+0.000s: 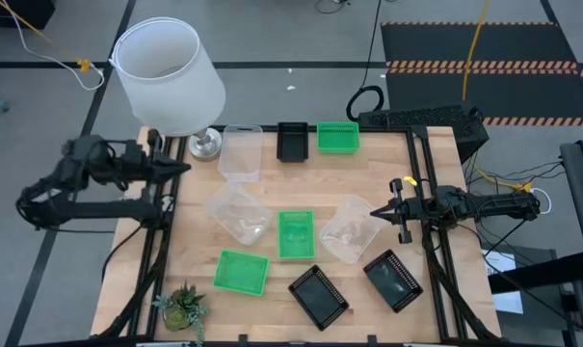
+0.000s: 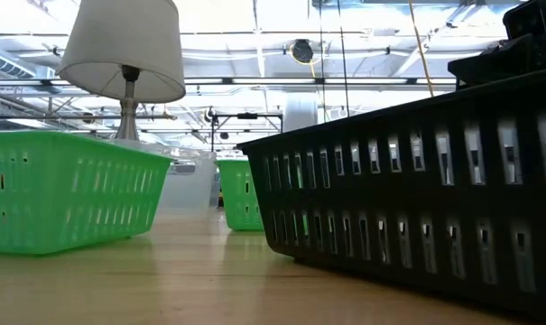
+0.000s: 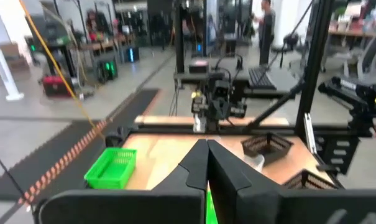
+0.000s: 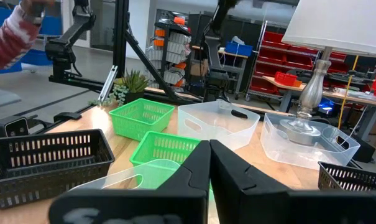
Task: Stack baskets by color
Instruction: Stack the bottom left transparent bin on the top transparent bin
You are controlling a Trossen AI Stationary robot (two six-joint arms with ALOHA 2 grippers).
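We see nine baskets scattered unstacked across the table: green baskets, black baskets and clear baskets. Both claws are closed and empty, the left gripper at the left edge, the right gripper beside a clear one. We judge the best start is opening wide and pinching one rim squarely.

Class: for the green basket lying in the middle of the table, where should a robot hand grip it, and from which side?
Probably one thin rim wall of the green basket, approached from straight above: it sits upright with its mouth open, and clear baskets flank both sides.
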